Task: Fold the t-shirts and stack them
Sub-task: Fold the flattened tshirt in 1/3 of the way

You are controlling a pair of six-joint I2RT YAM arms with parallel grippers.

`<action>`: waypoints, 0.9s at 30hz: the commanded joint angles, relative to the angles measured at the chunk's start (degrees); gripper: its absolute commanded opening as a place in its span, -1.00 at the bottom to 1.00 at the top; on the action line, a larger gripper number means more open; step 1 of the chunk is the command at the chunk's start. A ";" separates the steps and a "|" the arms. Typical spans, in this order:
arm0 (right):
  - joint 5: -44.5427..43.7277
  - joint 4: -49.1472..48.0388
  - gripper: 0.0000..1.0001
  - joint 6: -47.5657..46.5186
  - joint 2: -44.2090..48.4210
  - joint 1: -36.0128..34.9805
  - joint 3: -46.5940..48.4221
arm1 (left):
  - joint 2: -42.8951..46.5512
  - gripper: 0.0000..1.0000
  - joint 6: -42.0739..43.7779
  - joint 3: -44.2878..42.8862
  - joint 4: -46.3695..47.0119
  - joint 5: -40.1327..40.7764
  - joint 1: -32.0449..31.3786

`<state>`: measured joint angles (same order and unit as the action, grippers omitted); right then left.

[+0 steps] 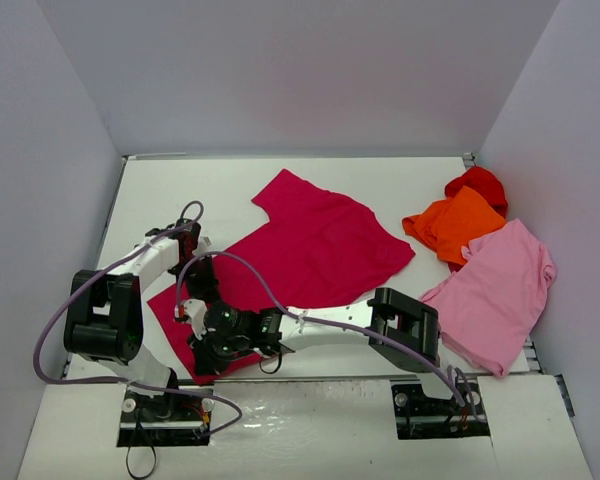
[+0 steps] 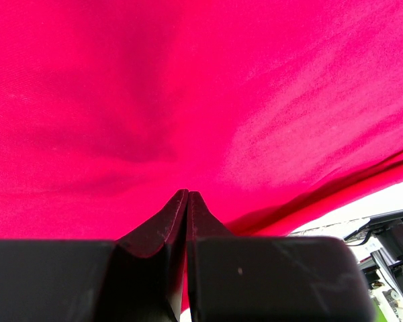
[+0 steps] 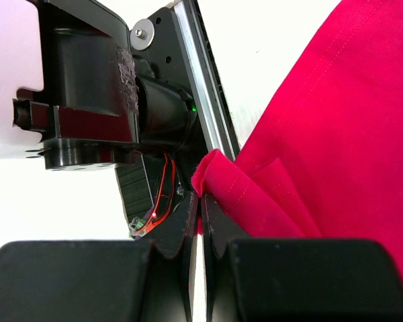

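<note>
Crimson t-shirt [image 1: 320, 245] spread on surface [image 1: 180, 190], body lying ahead of both jaws. Left jaws closed on cloth, right jaws closed on folded hem just beside. Judgement: lift together, keep edge taut between jaws, carry across evenly to avoid bunching.

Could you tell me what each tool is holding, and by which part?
Both hold the large crimson cloth t-shirt: right tool pinches a bunched stitched hem; left tool its left edge.

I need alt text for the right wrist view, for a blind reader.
The right gripper is shut on a folded edge of the crimson cloth t-shirt, which fills the right side. Black robot hardware and the white table show behind.
</note>
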<state>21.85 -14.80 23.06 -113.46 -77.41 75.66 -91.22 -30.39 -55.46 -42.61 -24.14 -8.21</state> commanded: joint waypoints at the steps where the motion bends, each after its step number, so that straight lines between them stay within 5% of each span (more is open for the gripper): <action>1: 0.98 -0.81 -1.00 -1.34 2.54 -0.20 1.30 | 0.96 -1.00 0.69 -1.03 -0.98 -0.32 -0.23; 18: 11.59 -2.59 -1.00 -1.94 -5.01 -0.29 5.22 | 0.60 -1.00 0.86 -0.95 -1.08 -0.29 -0.30; 27: 11.00 3.85 -1.00 -5.60 6.40 -0.20 -2.01 | 0.44 -1.00 0.95 -1.21 -1.08 -0.29 -0.31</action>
<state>32.14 -12.85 20.11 -118.00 -77.34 75.99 -91.31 -30.20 -55.46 -42.65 -24.14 -8.21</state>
